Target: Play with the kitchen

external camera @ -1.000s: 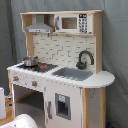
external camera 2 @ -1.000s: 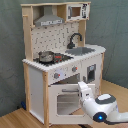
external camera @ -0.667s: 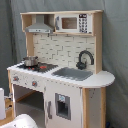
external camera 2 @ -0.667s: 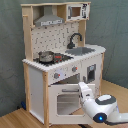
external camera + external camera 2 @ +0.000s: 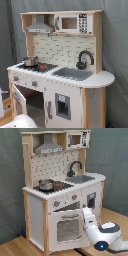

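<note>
The oven door (image 5: 65, 228) swung partly closed since a second ago; end effector (image 5: 86, 210) at its top edge, grip unclear, kitchen (image 5: 60, 188) play underway

No readable text for you on the kitchen (image 5: 60, 75), microwave (image 5: 72, 23) keypad marks too blurred to make out

Matt white and light-wood kitchen (image 5: 70, 95), shiny metal pot (image 5: 46, 184)
</note>
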